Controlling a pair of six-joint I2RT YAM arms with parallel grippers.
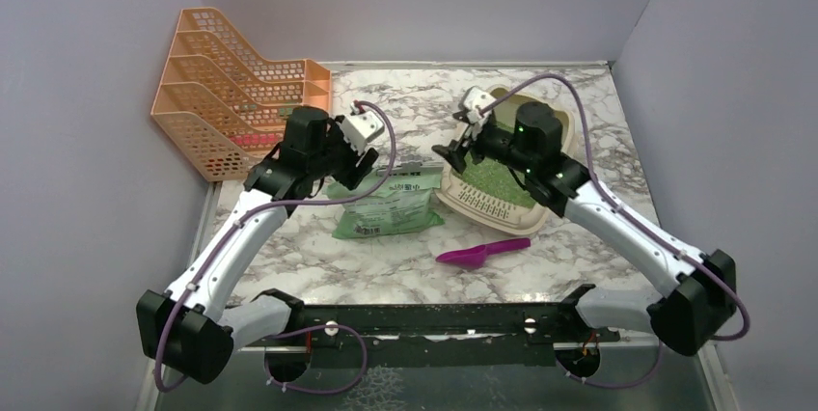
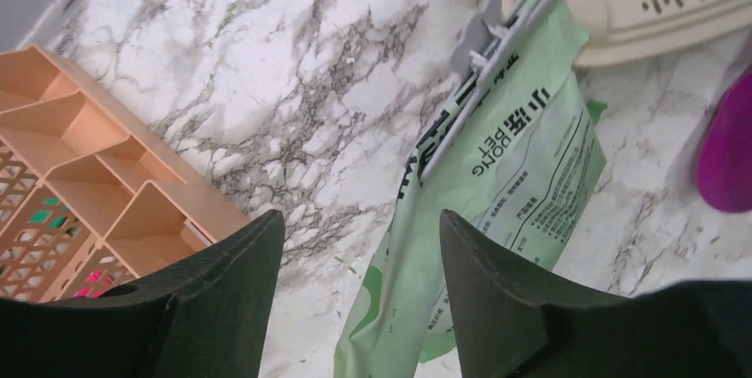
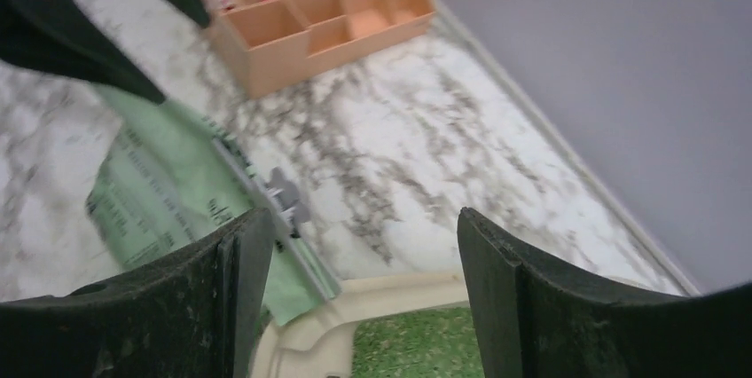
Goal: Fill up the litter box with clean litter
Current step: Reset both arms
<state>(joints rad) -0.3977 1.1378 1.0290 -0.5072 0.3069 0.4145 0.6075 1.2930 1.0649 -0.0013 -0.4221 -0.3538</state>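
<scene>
Marble table [image 1: 405,276]: we count one litter box [image 1: 487,206] with clean litter [image 1: 492,178] inside, one bag [image 1: 391,204] flat beside it, clip end apparently touching the rim, one scoop [image 1: 479,253], one rack [image 1: 227,93]. Left gripper [image 2: 359,227] and right gripper [image 3: 355,218] both spread, pinching nothing.

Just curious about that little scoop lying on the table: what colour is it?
Plain magenta. The scoop shows best in the top external view.

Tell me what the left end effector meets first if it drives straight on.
Most likely the soft translucent green plastic bag of litter: its edge lies straight ahead of the open left end effector, with white marble tabletop beside it. Depth is unclear.
</scene>
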